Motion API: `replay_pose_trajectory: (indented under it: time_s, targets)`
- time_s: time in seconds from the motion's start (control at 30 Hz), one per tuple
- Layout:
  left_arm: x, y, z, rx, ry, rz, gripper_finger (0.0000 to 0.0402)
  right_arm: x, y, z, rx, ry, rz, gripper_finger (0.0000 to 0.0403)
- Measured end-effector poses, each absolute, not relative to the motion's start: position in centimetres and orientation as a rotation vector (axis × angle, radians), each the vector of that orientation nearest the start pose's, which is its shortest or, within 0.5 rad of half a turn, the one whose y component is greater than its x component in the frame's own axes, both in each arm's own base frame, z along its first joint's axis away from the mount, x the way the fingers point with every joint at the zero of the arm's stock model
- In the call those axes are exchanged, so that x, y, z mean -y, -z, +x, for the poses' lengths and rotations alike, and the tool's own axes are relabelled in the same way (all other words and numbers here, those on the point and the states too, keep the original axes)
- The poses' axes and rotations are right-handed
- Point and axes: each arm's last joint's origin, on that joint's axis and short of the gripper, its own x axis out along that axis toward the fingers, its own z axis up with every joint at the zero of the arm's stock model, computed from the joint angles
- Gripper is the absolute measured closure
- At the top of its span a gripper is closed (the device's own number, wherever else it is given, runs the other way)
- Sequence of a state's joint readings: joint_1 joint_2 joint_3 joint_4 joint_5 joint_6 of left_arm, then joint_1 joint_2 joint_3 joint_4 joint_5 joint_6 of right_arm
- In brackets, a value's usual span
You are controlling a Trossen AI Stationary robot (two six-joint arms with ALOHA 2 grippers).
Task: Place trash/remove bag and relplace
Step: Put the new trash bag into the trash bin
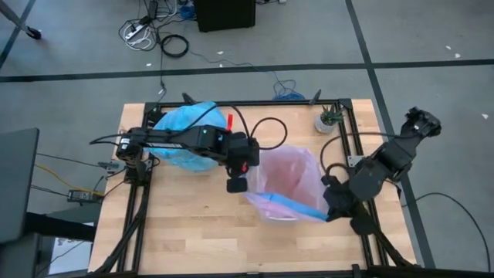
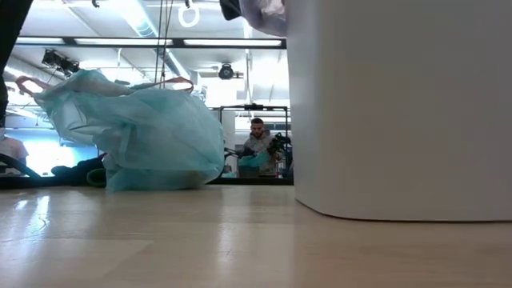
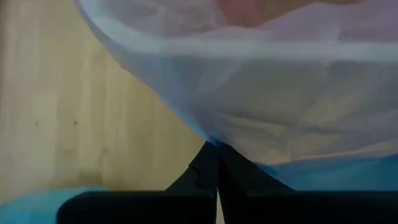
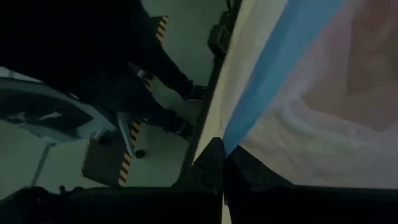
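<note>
The light-blue bag [image 1: 184,137] [image 2: 136,132] lies bunched on the table's far left part, behind my left arm, and no gripper touches it. No loose trash shows in any view. A pale pink bag with a blue rim band [image 1: 287,179] is spread between my two grippers over a white bin [image 2: 400,104]. My left gripper [image 1: 236,184] [image 3: 217,163] is shut at the pink bag's left side. At the bag's near right corner, my right gripper [image 1: 330,210] [image 4: 222,158] is shut too. My left gripper pinches the pink bag's rim edge [image 3: 208,138] between its two fingers, at the bag's left side. The film runs away from the fingertips in a curved, drawn sheet. One layer or several, I cannot tell. My right gripper pinches the right end of the blue rim band [image 4: 239,134] between its two fingers. The band [image 1: 297,205] runs from the fingers toward the table's left along the bag's near edge, drawn straight.
A small potted plant [image 1: 328,120] stands at the table's far right corner. A black frame rail [image 1: 255,103] borders the table. Bare wood [image 1: 193,232] lies along the near side. In the low view a person [image 2: 258,140] sits in the room beyond.
</note>
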State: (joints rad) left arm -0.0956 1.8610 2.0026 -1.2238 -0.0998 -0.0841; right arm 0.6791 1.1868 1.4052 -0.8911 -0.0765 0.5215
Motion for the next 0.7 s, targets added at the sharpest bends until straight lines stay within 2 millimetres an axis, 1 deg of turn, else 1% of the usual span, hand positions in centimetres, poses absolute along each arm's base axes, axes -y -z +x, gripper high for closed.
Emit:
replay_pose_trajectory:
  time_s: [0.1, 0.23, 0.37, 0.57, 0.7]
  targets:
    - [3.4, -36.4, 37.5, -1.066, -0.015, 0.052, 0.0396, -15.0, -38.9, 18.0, -0.867, -0.488, 0.239, 0.0403]
    - [3.4, -36.5, 37.9, -1.031, 0.021, 0.1, 0.0396, -16.1, -37.1, 19.7, -0.915, -0.405, 0.175, 0.0403]
    - [3.1, -36.5, 37.9, -1.023, 0.046, 0.151, 0.0396, -17.0, -35.4, 21.2, -0.943, -0.298, 0.105, 0.0403]
    - [2.1, -35.9, 38.9, -1.008, 0.034, 0.167, 0.0396, -16.8, -33.5, 22.0, -0.971, -0.019, 0.033, 0.0403]
    - [1.3, -35.2, 39.5, -1.018, 0.018, 0.148, 0.0396, -16.2, -33.3, 22.2, -0.969, 0.065, 0.031, 0.0403]
